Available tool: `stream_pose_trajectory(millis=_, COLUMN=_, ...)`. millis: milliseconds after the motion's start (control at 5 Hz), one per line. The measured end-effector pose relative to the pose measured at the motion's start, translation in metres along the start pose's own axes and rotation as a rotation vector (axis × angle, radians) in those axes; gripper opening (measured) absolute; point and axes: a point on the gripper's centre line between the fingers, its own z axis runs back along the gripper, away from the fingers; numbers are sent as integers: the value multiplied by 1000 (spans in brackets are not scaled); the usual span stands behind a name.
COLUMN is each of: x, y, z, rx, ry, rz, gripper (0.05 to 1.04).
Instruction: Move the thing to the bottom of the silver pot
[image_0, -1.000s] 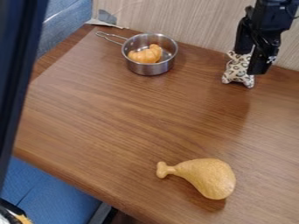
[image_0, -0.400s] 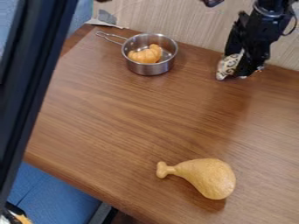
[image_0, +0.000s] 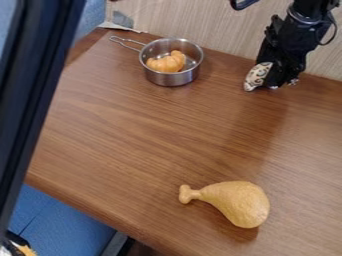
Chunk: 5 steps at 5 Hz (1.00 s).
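At the upper right, near the wall, the black gripper (image_0: 276, 80) is low over the table, right at a spotted cream-and-black toy (image_0: 258, 75). The toy's left part shows beside the gripper, which hides much of the rest; whether it is held cannot be seen. Farther left along the back of the table stands the silver pot (image_0: 171, 78), its wire handle toward the upper left. An orange, lumpy thing (image_0: 167, 62) lies inside the pot.
A tan toy drumstick (image_0: 237, 202) lies on the wooden table (image_0: 147, 135) at the lower right. A wall runs behind the pot and gripper. A dark upright bar (image_0: 37, 100) crosses the left side of the view.
The gripper has turned and shifted slightly left around the spotted toy, which now sits tilted and a little farther left. The dark bar at the left has moved. Pot and drumstick have stayed put.
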Motion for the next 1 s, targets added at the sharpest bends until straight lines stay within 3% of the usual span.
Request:
stream_pose_trajectory(millis=200, x=-3, y=2, z=5, rx=17, ry=-2, rz=-42, gripper=559)
stream_pose_trajectory(millis=400, x=0, y=3, z=23, rx=25, ry=-68, rz=-123, gripper=523)
stream_pose_trajectory(millis=600, x=-14, y=13, z=59, rx=56, ry=-174, rz=-166, gripper=372)
stream_pose_trajectory(millis=800, x=-52, y=27, z=89, rx=98, ry=-223, rz=-127, gripper=282)
stream_pose_trajectory(millis=1000, x=-108, y=36, z=95, rx=122, ry=-227, rz=-85, gripper=234)
